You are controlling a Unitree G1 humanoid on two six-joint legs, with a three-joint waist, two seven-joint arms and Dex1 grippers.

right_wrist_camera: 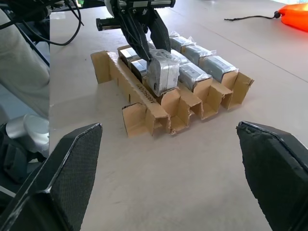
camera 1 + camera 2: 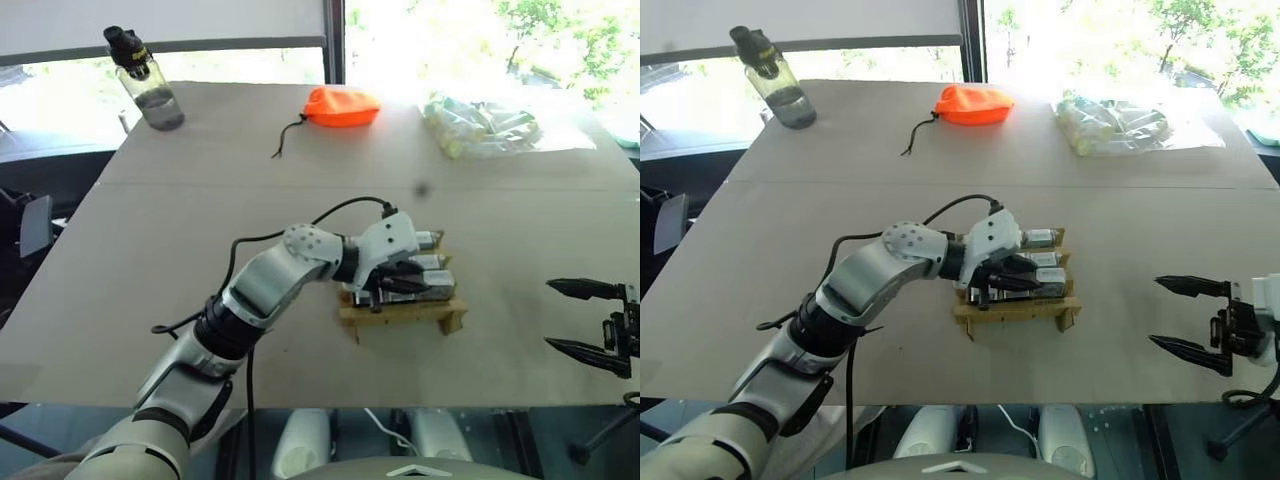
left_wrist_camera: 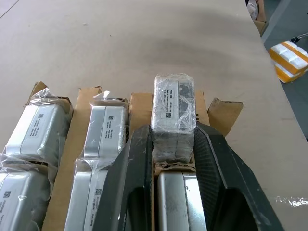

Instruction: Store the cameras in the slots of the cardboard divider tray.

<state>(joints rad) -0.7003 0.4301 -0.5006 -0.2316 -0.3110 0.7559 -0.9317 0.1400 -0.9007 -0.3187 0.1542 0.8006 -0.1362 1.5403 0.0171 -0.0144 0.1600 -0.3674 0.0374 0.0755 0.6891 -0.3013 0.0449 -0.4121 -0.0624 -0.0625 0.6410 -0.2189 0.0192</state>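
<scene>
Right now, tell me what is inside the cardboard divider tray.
The cardboard divider tray holds plastic-wrapped cameras lying in its slots. The left gripper is shut on one camera over the end slot. The gripper's fingers and the wrapped cameras cover the slot floors, so a full count isn't possible.

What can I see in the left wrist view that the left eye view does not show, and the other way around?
Left wrist view: printed labels and clear wrap on the cameras, with the left gripper fingers clamping one. Left eye view: the bottle, orange pouch, plastic bag and open right gripper. Both: the cardboard divider tray on the table.
</scene>
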